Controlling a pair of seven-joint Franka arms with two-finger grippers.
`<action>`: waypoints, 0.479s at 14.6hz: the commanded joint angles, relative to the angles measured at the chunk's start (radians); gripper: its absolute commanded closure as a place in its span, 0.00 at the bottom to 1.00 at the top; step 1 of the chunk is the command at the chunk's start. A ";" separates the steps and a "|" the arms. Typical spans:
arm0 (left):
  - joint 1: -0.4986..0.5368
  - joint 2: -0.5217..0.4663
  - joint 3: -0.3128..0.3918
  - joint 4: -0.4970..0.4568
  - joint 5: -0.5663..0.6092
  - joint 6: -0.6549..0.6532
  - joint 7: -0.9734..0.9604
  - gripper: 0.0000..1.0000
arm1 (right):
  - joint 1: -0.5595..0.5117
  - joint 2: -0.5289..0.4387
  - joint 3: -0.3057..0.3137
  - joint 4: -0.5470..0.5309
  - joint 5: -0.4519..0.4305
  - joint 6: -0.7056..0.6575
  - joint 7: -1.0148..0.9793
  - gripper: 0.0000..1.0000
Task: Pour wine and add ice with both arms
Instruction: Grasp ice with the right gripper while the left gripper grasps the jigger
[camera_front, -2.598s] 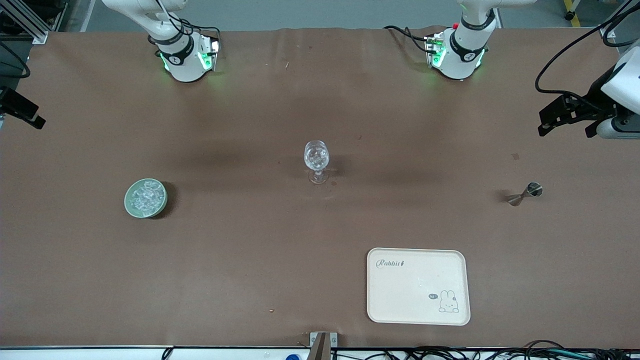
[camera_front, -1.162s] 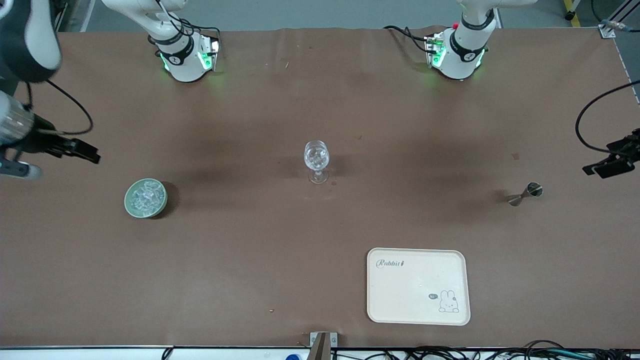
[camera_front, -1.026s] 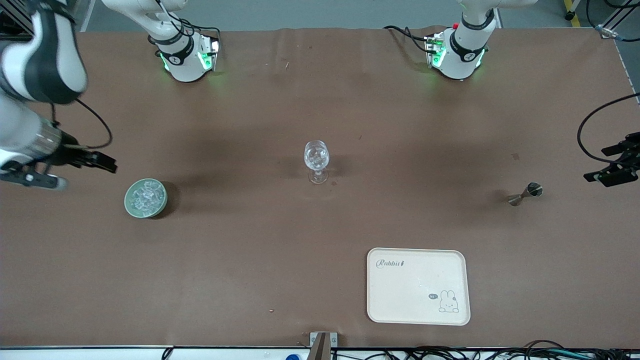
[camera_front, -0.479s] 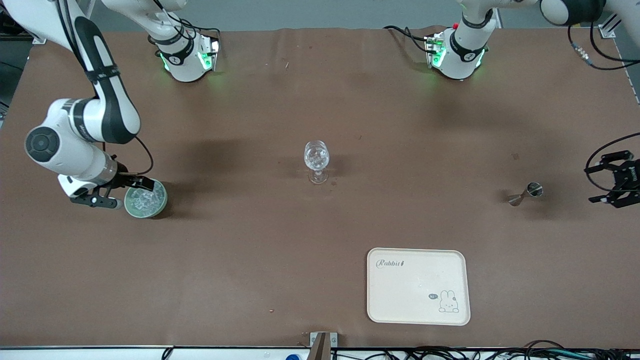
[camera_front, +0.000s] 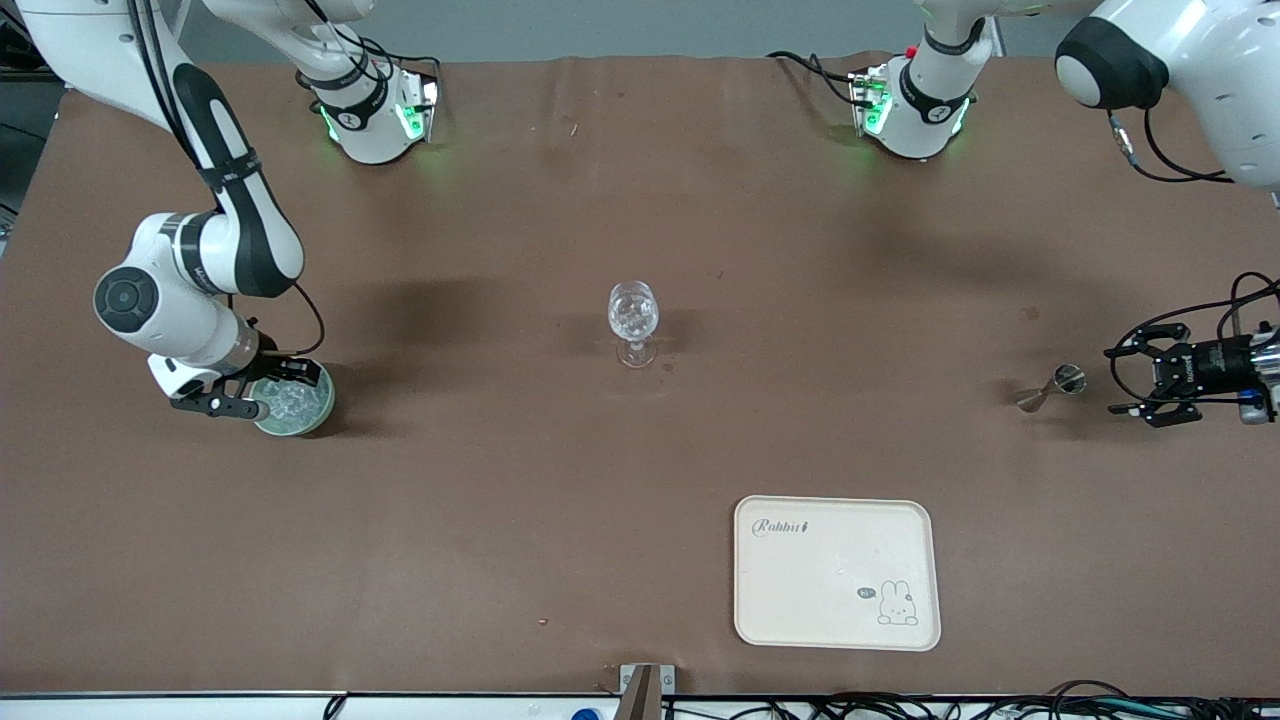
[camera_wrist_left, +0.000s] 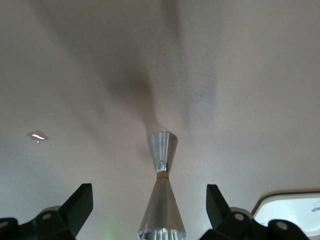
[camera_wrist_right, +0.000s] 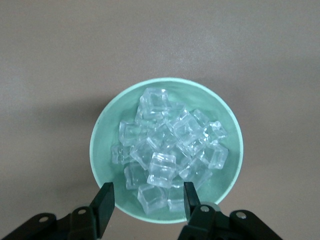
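Brown table, spread right pincer over ice, spread left pincer beside jigger.

Robotics lab, two bench-mounted arms, brown-covered table, trailing cables

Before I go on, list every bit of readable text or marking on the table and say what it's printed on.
"Rabbit": script word on the cream tray, in the corner nearest the wine glass.
A tiny dark speech bubble beside the rabbit drawing on that tray: too small to read.
A round mark on each arm's base collar: too small to read.
No readable text on the green bowl, the ice or the metal jigger.
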 joint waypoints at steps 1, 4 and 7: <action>-0.010 0.044 -0.012 0.024 -0.056 -0.025 -0.008 0.00 | -0.001 0.016 -0.001 -0.015 0.001 0.035 -0.008 0.42; -0.007 0.053 -0.047 0.002 -0.079 -0.025 -0.014 0.00 | -0.004 0.026 -0.001 -0.018 0.000 0.059 -0.008 0.48; -0.007 0.053 -0.065 -0.034 -0.122 -0.025 -0.012 0.00 | -0.004 0.028 -0.003 -0.032 -0.002 0.082 -0.010 0.52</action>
